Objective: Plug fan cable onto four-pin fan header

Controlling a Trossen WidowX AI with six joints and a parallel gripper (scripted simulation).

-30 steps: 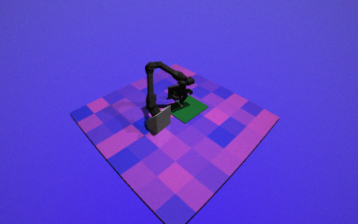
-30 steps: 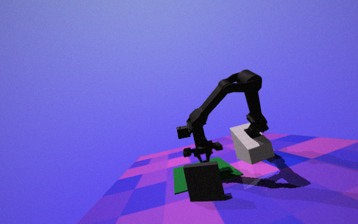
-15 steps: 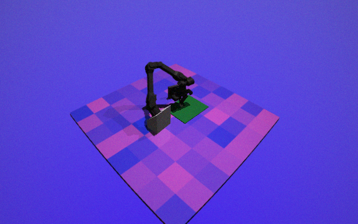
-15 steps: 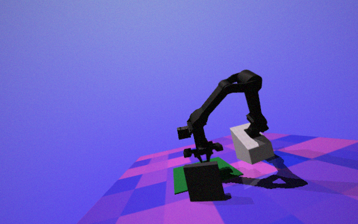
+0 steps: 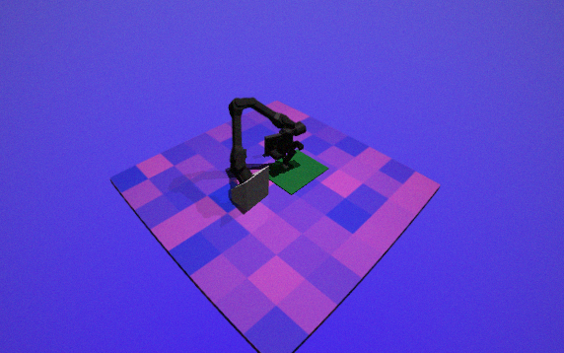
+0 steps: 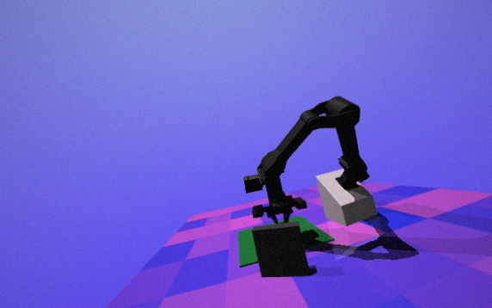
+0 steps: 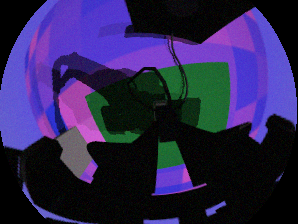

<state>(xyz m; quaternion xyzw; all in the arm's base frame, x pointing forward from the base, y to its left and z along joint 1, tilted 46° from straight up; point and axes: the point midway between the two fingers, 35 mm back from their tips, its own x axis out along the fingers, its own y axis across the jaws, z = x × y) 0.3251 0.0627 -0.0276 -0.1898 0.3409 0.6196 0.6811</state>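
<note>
The green board (image 5: 307, 174) (image 6: 246, 254) (image 7: 212, 90) lies flat on the checkered floor. The black fan (image 6: 280, 251) stands upright at the board's edge. Its thin cable (image 7: 178, 63) runs from the fan to the small plug (image 7: 161, 107). My gripper (image 5: 284, 159) (image 6: 279, 218) (image 7: 163, 123) points straight down over the board and is shut on the plug, a little above the board's surface. The gripper's dark shadow covers the board under the plug. I cannot make out the four-pin header in any view.
A grey block (image 5: 250, 189) (image 6: 344, 199) (image 7: 73, 152) stands at the arm's base, beside the board. The floor is a platform of pink and blue squares with open edges all round.
</note>
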